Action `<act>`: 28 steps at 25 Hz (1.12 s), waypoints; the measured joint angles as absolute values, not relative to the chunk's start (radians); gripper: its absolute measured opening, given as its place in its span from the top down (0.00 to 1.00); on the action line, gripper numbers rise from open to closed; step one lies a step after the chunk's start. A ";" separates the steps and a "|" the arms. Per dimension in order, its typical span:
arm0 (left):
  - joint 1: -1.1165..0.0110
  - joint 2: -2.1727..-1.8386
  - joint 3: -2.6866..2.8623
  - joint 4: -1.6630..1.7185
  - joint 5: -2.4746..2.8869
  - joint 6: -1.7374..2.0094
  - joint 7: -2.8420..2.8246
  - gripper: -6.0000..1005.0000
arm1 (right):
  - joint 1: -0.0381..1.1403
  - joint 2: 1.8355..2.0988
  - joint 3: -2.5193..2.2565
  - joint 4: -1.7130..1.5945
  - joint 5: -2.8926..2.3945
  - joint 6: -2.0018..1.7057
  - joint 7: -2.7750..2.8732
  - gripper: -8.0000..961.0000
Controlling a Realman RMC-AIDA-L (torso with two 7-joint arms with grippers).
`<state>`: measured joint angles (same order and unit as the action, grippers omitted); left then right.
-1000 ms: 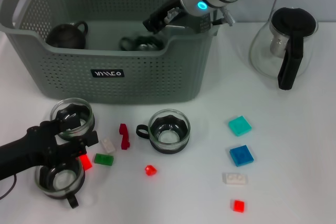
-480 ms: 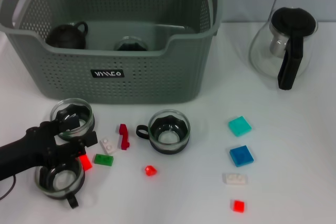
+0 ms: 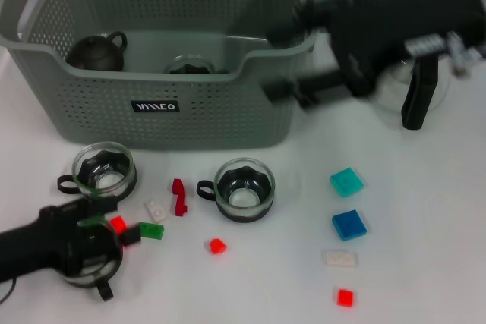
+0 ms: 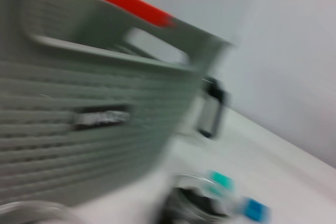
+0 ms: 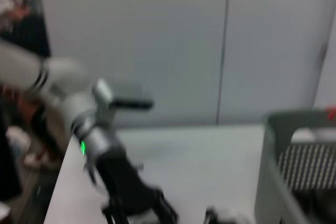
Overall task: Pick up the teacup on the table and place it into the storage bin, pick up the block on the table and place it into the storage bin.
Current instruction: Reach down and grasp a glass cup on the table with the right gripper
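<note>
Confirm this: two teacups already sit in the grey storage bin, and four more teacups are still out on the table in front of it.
Not quite. The head view shows three teacups on the table, not four: one near the storage bin, one in the middle, one partly under the left gripper. The two teacups in the bin, a dark one and a glass one, are right.

The left end effector point(image 3: 106, 225) sits low over the counter's near left corner, its black arm reaching in from the left edge; a small red piece shows right at its fingertips, though the grip itself is not clear. The right end effector point(image 3: 292, 92) hangs toward the counter's far right, its dark arm blurred, fingers indistinct.
</note>
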<state>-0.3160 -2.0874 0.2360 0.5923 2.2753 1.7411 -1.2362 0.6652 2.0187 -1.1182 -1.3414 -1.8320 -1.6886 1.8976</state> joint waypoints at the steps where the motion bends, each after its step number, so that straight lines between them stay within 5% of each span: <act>1: -0.316 -2.086 0.236 0.598 2.302 1.790 -1.199 0.19 | 0.656 2.019 -1.110 -1.367 -1.859 -1.724 1.904 0.22; 7: -0.326 -2.083 0.236 0.619 2.342 1.935 -1.139 0.19 | 0.674 2.035 -1.113 -1.402 -2.009 -1.837 1.963 0.22; 13: -0.330 -2.081 0.223 0.620 2.301 1.995 -1.138 0.19 | 0.766 2.101 -1.226 -1.374 -2.224 -1.819 1.996 0.22; 28: -0.320 -2.078 0.164 0.613 2.246 1.994 -1.139 0.19 | 0.990 2.108 -1.733 -1.040 -2.379 -1.435 2.168 0.22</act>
<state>-0.3204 -2.0784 0.1636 0.6135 2.2456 1.9944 -1.1394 0.9902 2.1079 -1.7331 -1.0395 -2.3789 -1.4345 2.1679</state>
